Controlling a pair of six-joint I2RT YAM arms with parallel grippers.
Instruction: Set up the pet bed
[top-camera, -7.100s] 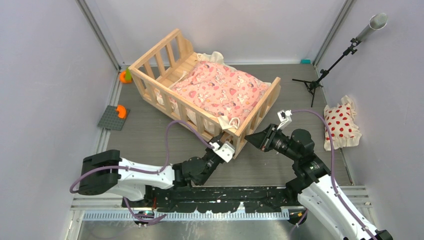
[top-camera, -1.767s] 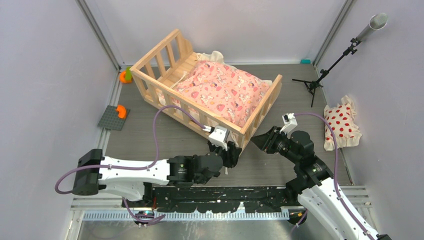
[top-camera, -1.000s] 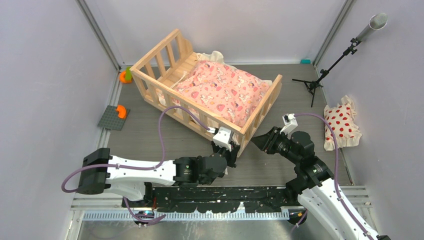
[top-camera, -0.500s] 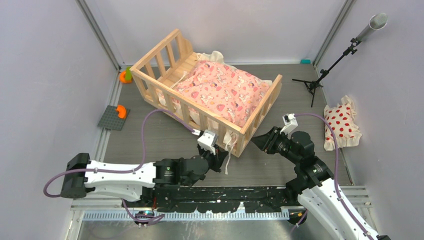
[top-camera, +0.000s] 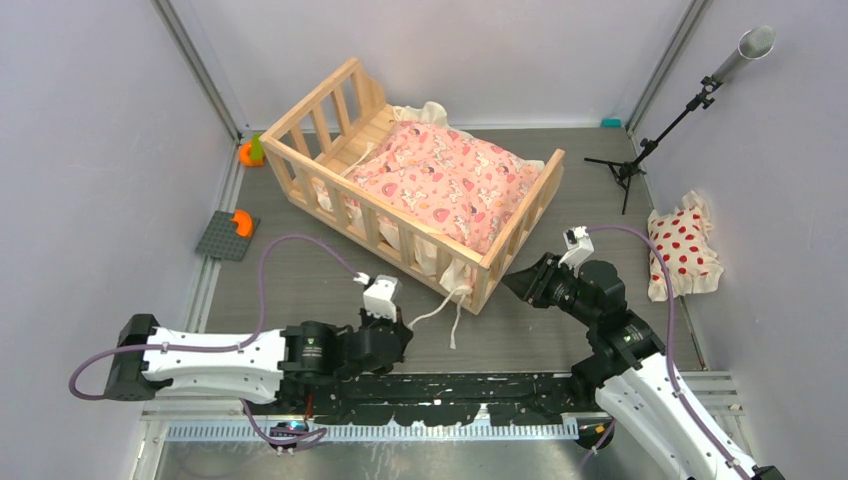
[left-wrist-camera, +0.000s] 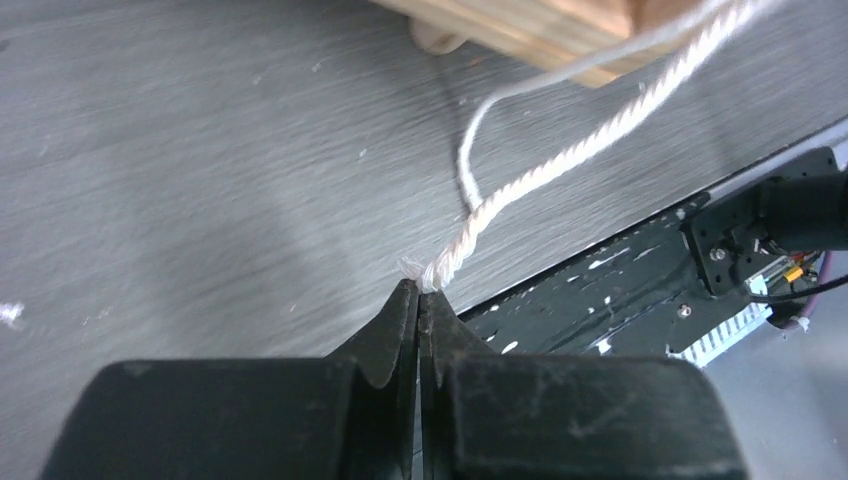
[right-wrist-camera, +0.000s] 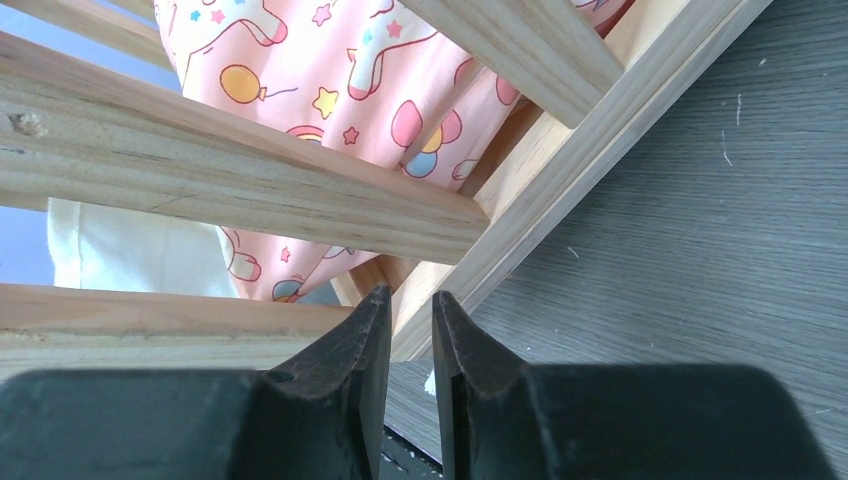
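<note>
The pet bed (top-camera: 310, 100), a light wooden crib frame with slatted rails, stands askew at mid-table with a pink cartoon-print cushion (top-camera: 450, 185) inside. Cream ties hang out at its near corner. My left gripper (top-camera: 402, 338) is low by the near edge, shut on the end of one twisted cream tie (left-wrist-camera: 560, 163), which runs taut from its tips (left-wrist-camera: 418, 290) up to the bed's base (left-wrist-camera: 530, 30). My right gripper (top-camera: 508, 284) sits against the bed's foot-end corner. Its jaws (right-wrist-camera: 410, 295) stand slightly apart with nothing between them, facing a slat (right-wrist-camera: 250, 170) and the cushion (right-wrist-camera: 330, 60).
A white pillow with red dots (top-camera: 683, 250) lies at the right wall. A black stand with a grey tube (top-camera: 650, 140) is at the back right. A grey plate with an orange piece (top-camera: 228, 235) and an orange-green toy (top-camera: 250, 152) lie at left.
My left gripper closed on the tie at the bed's near corner and drew back left toward the near edge, pulling the tie out along the floor. The right arm stayed still.
</note>
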